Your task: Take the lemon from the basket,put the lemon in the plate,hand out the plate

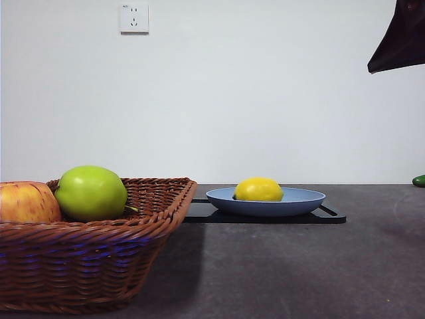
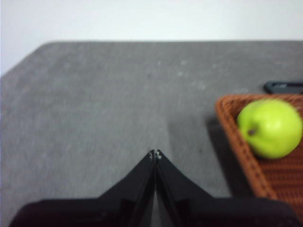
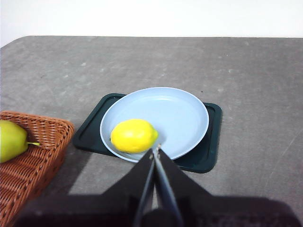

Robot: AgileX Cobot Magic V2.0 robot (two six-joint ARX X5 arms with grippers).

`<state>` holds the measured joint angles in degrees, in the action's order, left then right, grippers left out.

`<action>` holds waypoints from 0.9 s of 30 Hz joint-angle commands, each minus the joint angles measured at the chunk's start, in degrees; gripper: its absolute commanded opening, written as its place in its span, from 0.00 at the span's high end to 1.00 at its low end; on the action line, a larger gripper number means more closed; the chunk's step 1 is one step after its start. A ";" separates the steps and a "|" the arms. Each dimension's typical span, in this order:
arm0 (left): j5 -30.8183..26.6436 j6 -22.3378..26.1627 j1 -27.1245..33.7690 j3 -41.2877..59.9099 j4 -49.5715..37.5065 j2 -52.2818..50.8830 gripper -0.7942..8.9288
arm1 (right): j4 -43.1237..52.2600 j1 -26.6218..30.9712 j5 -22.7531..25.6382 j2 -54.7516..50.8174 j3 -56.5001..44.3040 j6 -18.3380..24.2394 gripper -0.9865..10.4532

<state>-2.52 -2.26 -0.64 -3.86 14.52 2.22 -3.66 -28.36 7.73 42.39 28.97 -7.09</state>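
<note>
Right gripper (image 3: pixel 155 150) has its jaws pressed together, holding nothing, held high over the table, well to the right of the lemon (image 3: pixel 134 135). That lemon is sitting in the pale blue plate (image 3: pixel 180 113), toward the rim nearest the gripper, and the plate rests on a black tray (image 3: pixel 208 158). Off to one side is the wicker basket (image 3: pixel 42 142) with a green apple (image 3: pixel 10 140) and a red-yellow apple (image 1: pixel 25 202). Left gripper (image 2: pixel 155 154) is also closed and empty, over bare table (image 2: pixel 94 109) beside the basket.

Low level front camera close behind basket (image 1: pixel 99 252); two wrist cameras angled down, both sharing green apple (image 2: pixel 270 127).
</note>
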 commanded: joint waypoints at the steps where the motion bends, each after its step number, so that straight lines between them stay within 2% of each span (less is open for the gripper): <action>1: -0.04 -1.22 1.07 1.31 -1.68 -0.17 0.91 | 0.63 -0.15 0.17 0.26 0.52 -0.55 0.90; 5: 0.42 -2.19 2.01 3.54 -4.74 -0.20 0.91 | 0.66 -0.15 0.20 0.24 0.52 -0.52 0.90; 27: 1.25 -2.25 2.58 3.54 -4.66 -0.77 0.91 | 0.66 -0.15 0.20 0.24 0.52 -0.52 0.90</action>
<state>-1.48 -4.14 1.74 -0.97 10.59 1.61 -3.66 -28.36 7.73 42.39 28.97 -7.09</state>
